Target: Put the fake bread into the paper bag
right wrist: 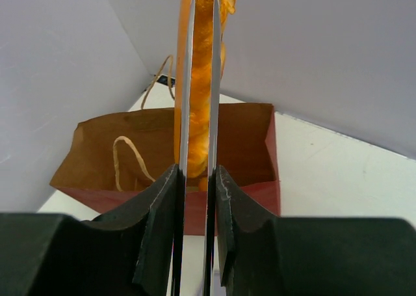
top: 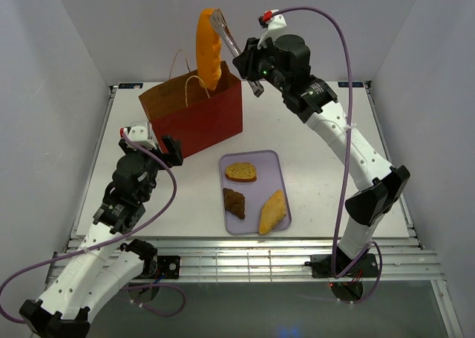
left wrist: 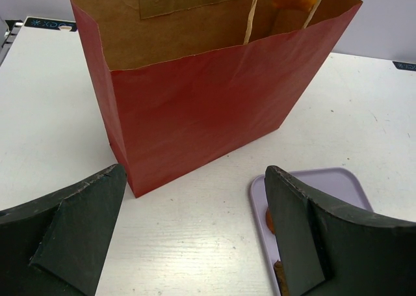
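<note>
The red paper bag stands upright and open at the back left of the table. My right gripper is shut on metal tongs. The tongs pinch a long orange loaf that hangs upright over the bag's mouth, its lower end at the rim. In the right wrist view my gripper clamps the tong blades on the loaf above the bag. My left gripper is open and empty just in front of the bag; it also shows in the left wrist view.
A lavender tray lies right of the bag's front. On it are a toast slice, a dark brown piece and a tan wedge. The tray's corner lies by my left gripper's right finger. Walls enclose the table.
</note>
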Action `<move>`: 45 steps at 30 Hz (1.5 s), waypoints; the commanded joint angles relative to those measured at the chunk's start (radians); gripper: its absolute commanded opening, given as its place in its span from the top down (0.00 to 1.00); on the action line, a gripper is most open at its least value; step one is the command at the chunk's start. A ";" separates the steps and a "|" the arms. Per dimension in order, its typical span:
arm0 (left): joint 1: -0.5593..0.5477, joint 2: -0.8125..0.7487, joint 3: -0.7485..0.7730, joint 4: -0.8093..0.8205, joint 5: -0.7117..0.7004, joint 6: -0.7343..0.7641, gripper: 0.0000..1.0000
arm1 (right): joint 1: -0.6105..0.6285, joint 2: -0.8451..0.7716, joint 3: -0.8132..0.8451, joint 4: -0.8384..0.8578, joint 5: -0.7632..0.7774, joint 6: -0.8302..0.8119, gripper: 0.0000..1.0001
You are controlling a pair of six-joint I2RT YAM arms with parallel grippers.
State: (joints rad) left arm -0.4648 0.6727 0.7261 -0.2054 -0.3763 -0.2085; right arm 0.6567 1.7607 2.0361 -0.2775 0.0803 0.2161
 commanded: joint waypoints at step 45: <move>-0.040 0.005 -0.005 0.009 0.011 -0.005 0.02 | 0.112 -0.107 -0.367 0.386 -0.010 0.193 0.50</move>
State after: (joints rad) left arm -0.4999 0.6777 0.7261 -0.2050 -0.3733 -0.2108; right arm 0.7689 1.7355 1.6825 0.0242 0.0345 0.4305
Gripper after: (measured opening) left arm 0.979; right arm 0.496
